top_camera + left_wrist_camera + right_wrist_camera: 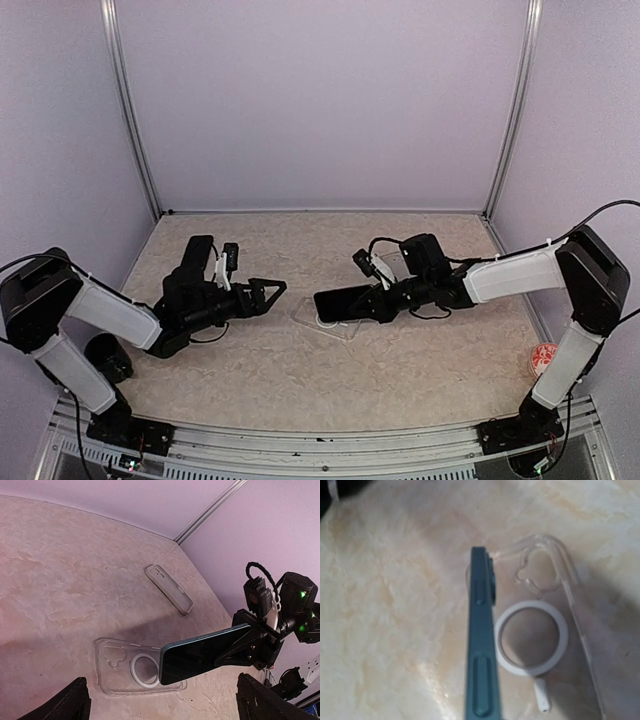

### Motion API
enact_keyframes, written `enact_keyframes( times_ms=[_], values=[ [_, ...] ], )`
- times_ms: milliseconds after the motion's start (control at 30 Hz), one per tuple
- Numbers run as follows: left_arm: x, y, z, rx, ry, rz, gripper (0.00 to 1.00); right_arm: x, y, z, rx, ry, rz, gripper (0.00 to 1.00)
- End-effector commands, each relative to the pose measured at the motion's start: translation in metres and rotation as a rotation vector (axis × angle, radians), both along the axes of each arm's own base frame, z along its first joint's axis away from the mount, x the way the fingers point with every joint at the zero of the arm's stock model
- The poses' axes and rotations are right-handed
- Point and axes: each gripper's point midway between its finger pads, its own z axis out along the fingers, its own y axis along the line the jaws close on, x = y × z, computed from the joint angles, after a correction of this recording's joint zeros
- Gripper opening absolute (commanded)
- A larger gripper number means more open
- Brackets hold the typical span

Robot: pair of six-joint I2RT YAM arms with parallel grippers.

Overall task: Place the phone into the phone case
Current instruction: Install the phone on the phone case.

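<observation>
- Mottled beige tabletop (300,385), closed in by pale lilac walls, carries the phone case (120,679), which lies flat and open side up, its white ring in the middle
- Step in hand, as it reads: carrying the phone (200,654) over the case; the seating is not yet done
- Right gripper (251,646) is clamped tight on one end of the phone, which is rolled onto its long edge, free end above the ring
- Whether the phone's lower edge touches the shell is hard to tell from these angles
- Left gripper (268,296) stands with jaws spread wide and nothing between them, near the case's other end but apart from it
- Next move calls for rolling the phone flat, lining its camera end with the cut-out, then lowering and pressing it into the rim; the light shell would likely slide, so the left arm could steady it
- Case holds nothing; a second clear shell (169,589) lies well apart toward the back corner, seemingly empty too
</observation>
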Motion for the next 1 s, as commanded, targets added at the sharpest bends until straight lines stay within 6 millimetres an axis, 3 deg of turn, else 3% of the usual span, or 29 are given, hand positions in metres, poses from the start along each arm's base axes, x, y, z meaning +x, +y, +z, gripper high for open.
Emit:
enact_keyframes(
  times_ms=[0,367,633,967],
  values=[
    [0.007,-0.004,-0.006,-0.003,0.021,0.004,0.99,0.010,-0.002,0.030,0.100,0.059,-0.099,0.00],
    [0.008,-0.019,-0.021,-0.031,0.038,-0.059,0.99,0.004,0.001,0.025,0.193,0.357,-0.240,0.00],
    [0.016,-0.040,-0.044,-0.013,0.091,-0.115,0.99,0.005,-0.003,0.028,0.262,0.426,-0.315,0.00],
    [0.027,-0.049,-0.062,0.008,0.122,-0.115,0.99,0.007,-0.003,0.020,0.332,0.521,-0.365,0.00]
  ],
)
